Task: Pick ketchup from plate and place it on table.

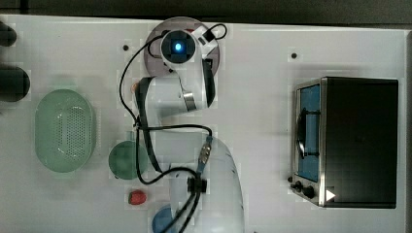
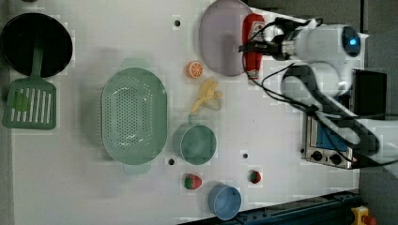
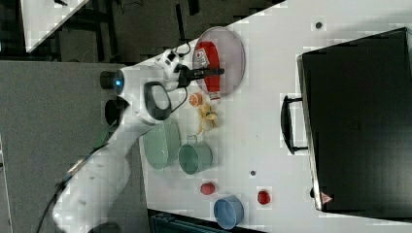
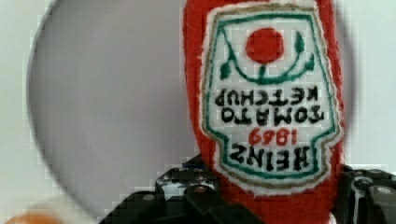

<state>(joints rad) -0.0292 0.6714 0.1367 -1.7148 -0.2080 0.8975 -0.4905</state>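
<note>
The pincer (image 4: 273, 196) is closed on the ketchup (image 4: 268, 107), one black finger (image 4: 187, 186) on each side of the bottle's red body near its lower label edge. In the wrist view the label (white, with green trim and dark lettering) reads upside down. The ketchup (image 2: 253, 44) is held above the plate's edge on the left view's right side, its pale end past the rim over the worktop (image 2: 94, 187); it is lifted clear of the plate. In the right view the ketchup (image 3: 210, 68) is held above the plate (image 3: 233, 53) with the pincer (image 3: 206, 72) reaching in from the right view's left.

Just beside the plate in the left view is an orange slice (image 2: 195, 70), with a banana (image 2: 206, 96) near it. Further along the worktop are a green basket (image 2: 134, 115), a green cup (image 2: 197, 144), a strawberry (image 2: 192, 181) and a blue cup (image 2: 225, 201).
</note>
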